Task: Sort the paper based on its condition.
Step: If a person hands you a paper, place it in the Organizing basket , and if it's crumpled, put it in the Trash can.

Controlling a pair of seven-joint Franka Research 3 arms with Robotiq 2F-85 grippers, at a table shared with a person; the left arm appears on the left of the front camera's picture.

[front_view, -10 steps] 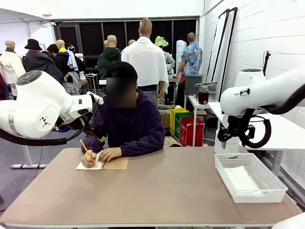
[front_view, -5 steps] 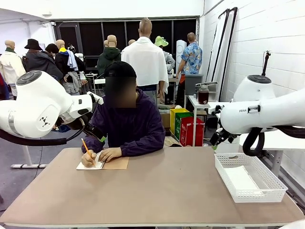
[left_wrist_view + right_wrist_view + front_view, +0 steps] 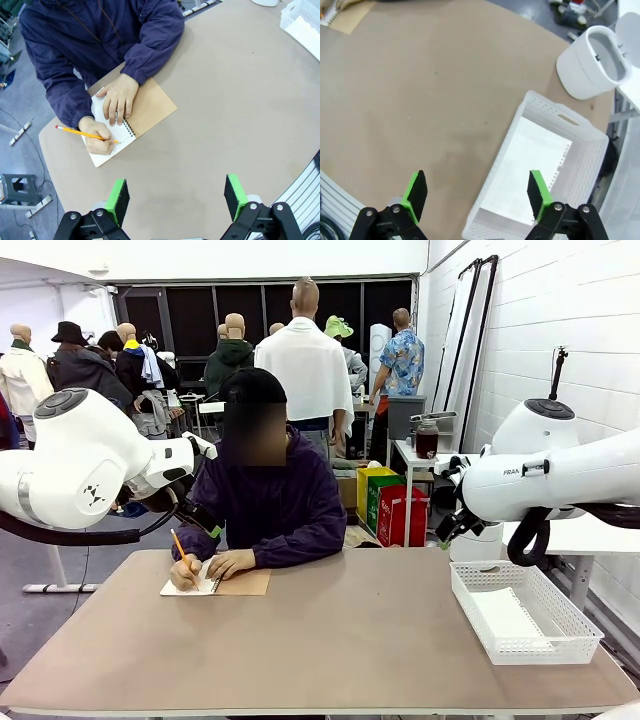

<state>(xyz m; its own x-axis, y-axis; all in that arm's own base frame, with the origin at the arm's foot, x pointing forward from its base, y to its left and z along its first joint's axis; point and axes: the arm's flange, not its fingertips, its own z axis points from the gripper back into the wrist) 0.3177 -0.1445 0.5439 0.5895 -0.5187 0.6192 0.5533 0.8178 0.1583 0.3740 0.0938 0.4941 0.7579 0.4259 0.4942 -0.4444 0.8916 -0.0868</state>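
One white sheet of paper lies flat in the white lattice basket at the table's right; it also shows in the front view. At the far left of the table a person writes with a yellow pencil on the open page of a spiral notebook with a brown cover. My left gripper hovers open high above the table on the near side of the notebook. A little lower, my right gripper stands open over the basket's left edge, holding nothing.
A white round bin stands on the table beyond the basket. The person's hands rest on the notebook. Bare brown tabletop stretches between notebook and basket.
The right arm has swung: its gripper drifted a little left. The left arm and the person's hands have stayed in place.
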